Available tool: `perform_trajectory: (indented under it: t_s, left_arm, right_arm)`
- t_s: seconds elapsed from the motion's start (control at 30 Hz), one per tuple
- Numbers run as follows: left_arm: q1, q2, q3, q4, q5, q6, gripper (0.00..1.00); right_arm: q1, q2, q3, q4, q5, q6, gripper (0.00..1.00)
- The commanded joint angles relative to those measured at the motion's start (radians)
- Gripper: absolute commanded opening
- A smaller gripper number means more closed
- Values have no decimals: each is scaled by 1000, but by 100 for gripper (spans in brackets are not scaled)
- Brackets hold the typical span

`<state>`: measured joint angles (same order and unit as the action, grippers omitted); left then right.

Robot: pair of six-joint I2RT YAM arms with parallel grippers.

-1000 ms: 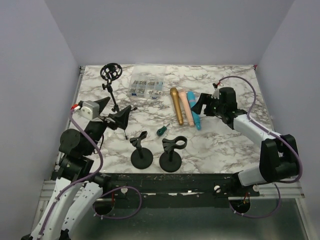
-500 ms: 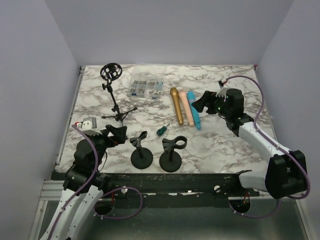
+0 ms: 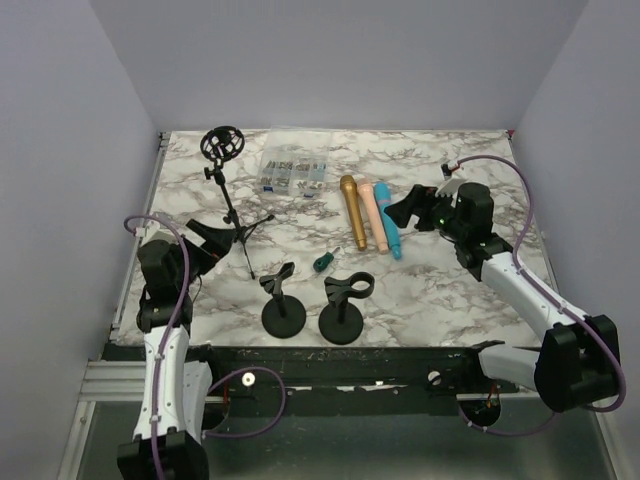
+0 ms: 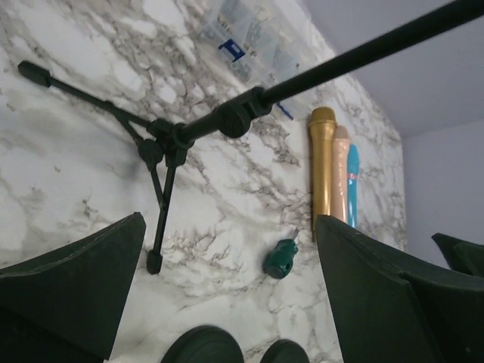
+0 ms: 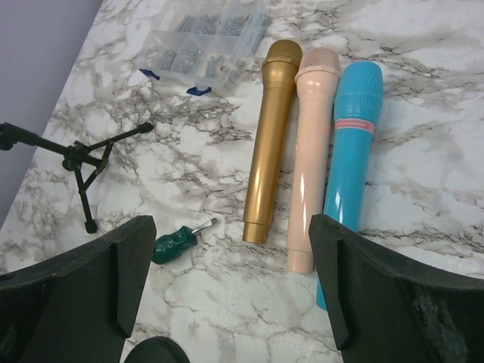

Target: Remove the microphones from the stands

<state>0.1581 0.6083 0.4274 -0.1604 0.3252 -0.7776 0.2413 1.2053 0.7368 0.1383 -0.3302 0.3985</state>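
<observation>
Clear compartmented parts box toward the far edge of marble table; small green-handled screwdriver lying mid-table.

Bare surface was seen at front-right corner & along far edge's right half. Mid-surface was blocked by gold mic, pink mic & blue mic, laid side by side. Front edge, left of centre, was taken by clip stand & second clip stand. Left side was taken by tripod stand, w/ screwdriver between.

The gold microphone looks glossy metallic, the tripod stand matt black, the table smooth marble-patterned.
</observation>
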Motion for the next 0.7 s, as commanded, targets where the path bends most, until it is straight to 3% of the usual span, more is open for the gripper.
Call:
perform_trajectory:
  t_s: [0.0,0.13,0.27,0.43,0.67]
  left_arm:
    - [156,112,-32,299,313,-144,96]
    - [232,259,-64,548,467,-247,82]
    - [236,376,-35,588,492,-194,73]
    - [232,477,22,616,531,-82,73]
    - [209,574,76,650,568,-88,64]
  right_arm:
    - [4,-24,-23,46,-27,10,91]
    - [5,-20,-27,61,-33,16,91]
    - [4,-16,-28,64,-42,16,91]
    - [5,-17,-34,76,-44,19,91]
    - [5,-6,-34,86,-52,22,91]
